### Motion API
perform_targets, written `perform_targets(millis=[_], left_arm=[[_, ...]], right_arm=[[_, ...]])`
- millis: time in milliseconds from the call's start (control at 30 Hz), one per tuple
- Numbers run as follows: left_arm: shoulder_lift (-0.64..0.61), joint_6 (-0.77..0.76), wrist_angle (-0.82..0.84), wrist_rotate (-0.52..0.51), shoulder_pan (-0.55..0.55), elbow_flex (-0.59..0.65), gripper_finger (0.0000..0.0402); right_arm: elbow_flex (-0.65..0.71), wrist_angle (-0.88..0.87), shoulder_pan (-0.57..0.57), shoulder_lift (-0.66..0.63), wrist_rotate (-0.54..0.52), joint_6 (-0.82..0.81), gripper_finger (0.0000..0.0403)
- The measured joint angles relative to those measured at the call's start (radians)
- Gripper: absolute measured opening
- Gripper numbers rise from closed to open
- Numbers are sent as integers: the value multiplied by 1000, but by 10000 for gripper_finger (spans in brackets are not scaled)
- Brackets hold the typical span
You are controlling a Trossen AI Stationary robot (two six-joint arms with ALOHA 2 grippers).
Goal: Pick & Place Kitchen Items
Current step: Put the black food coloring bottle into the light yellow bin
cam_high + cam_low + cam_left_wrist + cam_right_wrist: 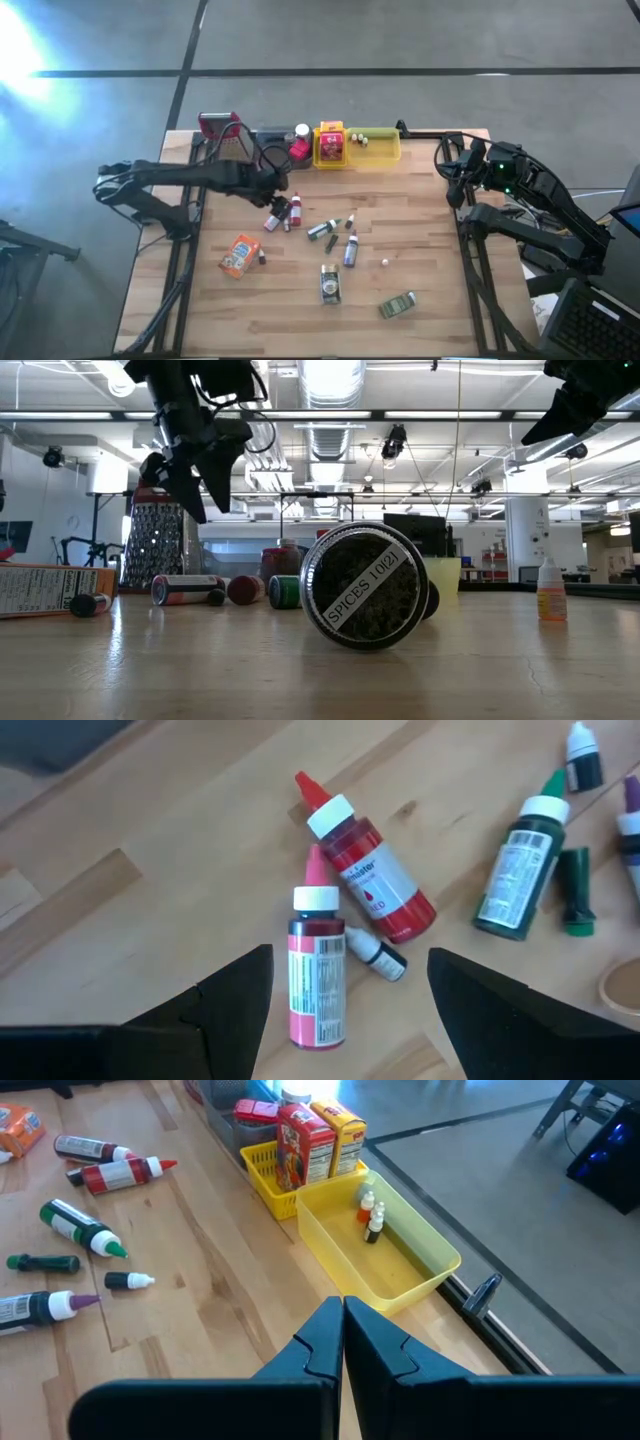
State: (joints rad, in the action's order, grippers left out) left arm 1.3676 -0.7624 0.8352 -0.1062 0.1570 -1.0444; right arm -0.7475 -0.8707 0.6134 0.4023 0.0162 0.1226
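Observation:
The kitchen items lie loose on the wooden table. Two red bottles (370, 885) (317, 965) lie side by side with a tiny dark bottle (380, 958) between them. A green bottle (520, 870) lies further toward the table's right edge. My left gripper (350, 1010) hangs open above the smaller red bottle, pointing steeply down and clear of it; it also shows in the high view (275, 192). An orange packet (240, 255), a purple bottle (350, 250) and two tins (330, 285) (397, 305) lie nearer the front. My right gripper (343, 1342) stays shut and raised at the far right.
Along the far edge stand a red-topped grater (220, 130), a grey tray (268, 138), a small yellow basket with boxes (330, 147) and a yellow tray (400, 1265) holding a few tiny bottles. Bare wood lies at the table's near left and right.

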Motion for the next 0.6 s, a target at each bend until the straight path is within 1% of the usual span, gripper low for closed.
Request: perform_targets(millis=[233, 333, 400, 500, 600], left_arm=[[117, 29, 12, 0, 19, -60, 270], [178, 54, 47, 1, 24, -101, 270], [210, 53, 99, 6, 24, -133, 270], [233, 18, 180, 8, 15, -174, 270], [230, -23, 209, 9, 1, -195, 270]], right_arm=[[0, 0, 0, 0, 0, 0, 8], [0, 0, 0, 0, 0, 0, 8], [0, 0, 0, 0, 0, 0, 8], [0, 0, 0, 0, 0, 0, 8], [0, 0, 0, 0, 0, 0, 8]])
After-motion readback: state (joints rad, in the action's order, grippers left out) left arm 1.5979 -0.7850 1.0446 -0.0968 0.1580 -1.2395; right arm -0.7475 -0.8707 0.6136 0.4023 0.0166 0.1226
